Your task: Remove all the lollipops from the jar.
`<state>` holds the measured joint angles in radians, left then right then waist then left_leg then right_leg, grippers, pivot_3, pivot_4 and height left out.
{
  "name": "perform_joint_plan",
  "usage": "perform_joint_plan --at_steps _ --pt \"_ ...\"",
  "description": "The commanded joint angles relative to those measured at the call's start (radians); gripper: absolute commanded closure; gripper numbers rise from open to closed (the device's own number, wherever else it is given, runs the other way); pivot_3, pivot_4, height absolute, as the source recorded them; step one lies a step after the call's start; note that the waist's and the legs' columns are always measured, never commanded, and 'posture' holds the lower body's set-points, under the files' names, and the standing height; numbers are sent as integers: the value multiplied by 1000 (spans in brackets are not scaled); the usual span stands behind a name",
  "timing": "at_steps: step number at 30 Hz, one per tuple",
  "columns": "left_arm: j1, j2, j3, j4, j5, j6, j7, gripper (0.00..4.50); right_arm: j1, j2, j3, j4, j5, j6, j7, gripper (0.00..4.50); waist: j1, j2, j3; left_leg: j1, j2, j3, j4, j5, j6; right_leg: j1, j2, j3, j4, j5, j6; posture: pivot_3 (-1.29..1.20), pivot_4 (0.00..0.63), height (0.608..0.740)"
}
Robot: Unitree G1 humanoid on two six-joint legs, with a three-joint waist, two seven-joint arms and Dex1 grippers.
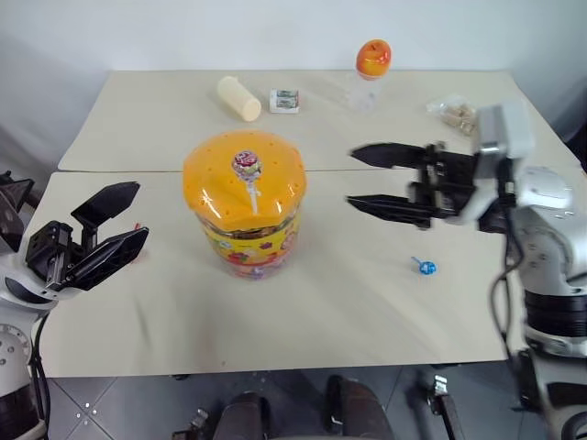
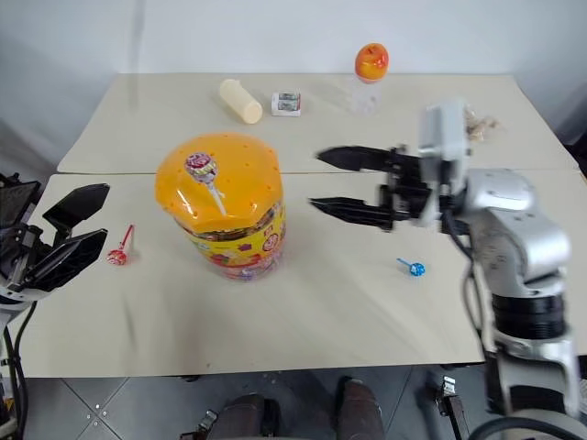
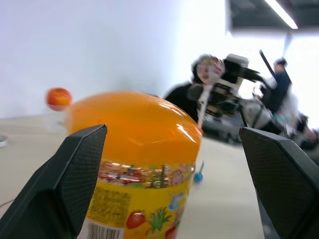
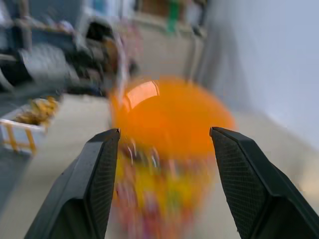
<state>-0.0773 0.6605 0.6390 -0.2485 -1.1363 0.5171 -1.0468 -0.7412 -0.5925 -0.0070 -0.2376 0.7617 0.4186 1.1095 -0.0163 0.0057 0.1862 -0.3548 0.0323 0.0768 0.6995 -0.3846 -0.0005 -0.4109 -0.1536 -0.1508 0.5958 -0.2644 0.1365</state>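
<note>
The worktop (image 1: 367,312) filled most of the head views, and the jar (image 1: 245,215) stood left of centre on it, its orange dotted lid (image 1: 220,174) closed. One lollipop with a white stick (image 1: 247,166) stood upright in a lid hole, its wrapped head above the dome. A second, with a red stick (image 2: 117,256), lay flat on the worktop at the left of the frame, clear of the jar, and a third, blue one (image 1: 426,268) lay to the lower right of the jar, also clear.

The right gripper (image 1: 350,179) hung at the right of the frame, level with the lid and apart from it, pointing toward it with jaws part open and nothing between them. The left gripper (image 1: 138,210) waited at the lower left beside the jar, wide and also empty.

Judging by this, only the upright lollipop was left to take. To do it well, the right gripper should likely come in above the dome, close on the stick just under the head, and lift straight along the stick so the jar does not tip.
</note>
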Motion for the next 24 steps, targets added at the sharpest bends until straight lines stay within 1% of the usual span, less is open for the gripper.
perform_joint_plan --at_steps 1,4,6,10,12,13,16,18,21,24 --pt "40 -16 16 -68 -27 -3 18 0 -57 70 61 -12 -27 18 -43 1506 11 -1 0 -1 -1 0 0 0 0 0 0 0 0 0 0 0 150 740" --pt "59 -26 14 -80 -29 -5 23 0 -107 129 110 11 -70 27 -73 1506 17 -1 0 -1 -1 0 1 0 0 0 0 0 0 0 0 0 150 740" --pt "64 -25 14 -82 -27 -5 21 0 -114 142 123 11 -75 38 -67 1506 17 -1 -1 -1 -1 -1 1 0 0 0 0 0 0 0 0 0 150 740" --pt "58 -29 -3 -82 -22 -5 18 0 -148 176 200 13 -120 68 -56 1506 8 -1 -1 -1 -1 1 0 0 0 0 1 0 0 0 0 0 150 740" --pt "51 -29 -11 -84 -23 -8 16 0 -148 187 212 4 -127 71 -49 1506 3 -1 -1 0 0 1 -1 0 0 0 1 0 0 0 0 0 150 740" --pt "43 -27 -15 -80 -24 -8 14 0 -149 188 220 4 -134 67 -39 1886 -1 -1 -1 0 0 1 -1 0 0 0 1 0 0 0 0 0 150 740" --pt "28 -23 -27 -71 -23 -9 5 0 -154 196 231 8 -160 49 -34 2746 -10 -2 -1 0 0 1 -1 0 0 0 2 0 0 0 0 0 150 740" --pt "11 -22 -35 -67 -22 -12 1 0 -156 209 230 12 -170 37 -38 3479 -12 -2 -1 1 0 1 -1 0 0 0 2 0 0 0 0 0 150 740" --pt "-15 -22 -43 -64 -24 -10 1 0 -157 220 220 22 -174 32 -34 4459 -13 -2 -1 1 0 1 -1 0 0 0 2 0 0 0 0 0 150 740" --pt "-34 -21 -46 -68 -33 -6 2 0 -157 227 199 34 -153 33 -22 4459 -13 -2 -1 1 0 1 -1 0 0 0 2 0 0 0 0 0 150 740"
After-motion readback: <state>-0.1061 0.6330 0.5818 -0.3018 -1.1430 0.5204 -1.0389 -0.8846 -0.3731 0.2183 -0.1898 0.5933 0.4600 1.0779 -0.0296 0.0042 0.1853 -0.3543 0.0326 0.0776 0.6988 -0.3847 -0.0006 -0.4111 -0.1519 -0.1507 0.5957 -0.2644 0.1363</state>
